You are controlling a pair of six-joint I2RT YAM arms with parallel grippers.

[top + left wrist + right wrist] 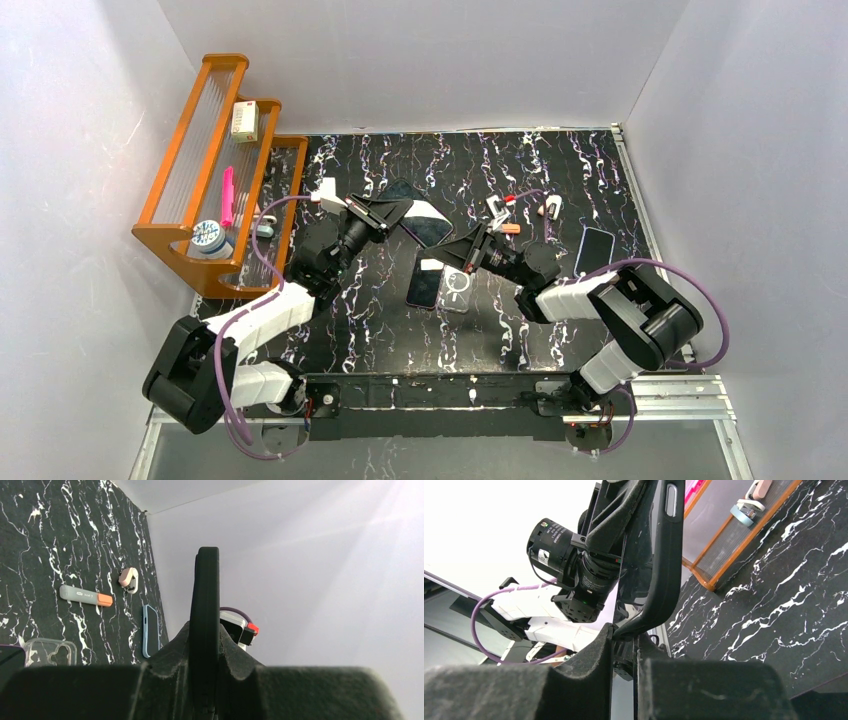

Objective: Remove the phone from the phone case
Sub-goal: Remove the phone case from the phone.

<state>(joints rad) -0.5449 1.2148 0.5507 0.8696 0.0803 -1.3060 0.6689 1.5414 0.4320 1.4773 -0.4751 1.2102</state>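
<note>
The phone (640,565) sits in its black phone case (425,222), held up roughly flat above the table's middle. My left gripper (395,212) is shut on it; in the left wrist view the case (206,605) stands edge-on between the fingers of that gripper (205,645). From the right, my right gripper (463,250) meets the case's near corner. In the right wrist view the case (664,570) curves down with its corner between the tips of the gripper (625,632), whose jaws stand narrow around it.
On the table lie a dark phone (425,285), a clear case (457,290), a blue phone (593,250), a white and orange stick (510,228) and a small pink piece (551,207). An orange rack (220,170) stands at the back left.
</note>
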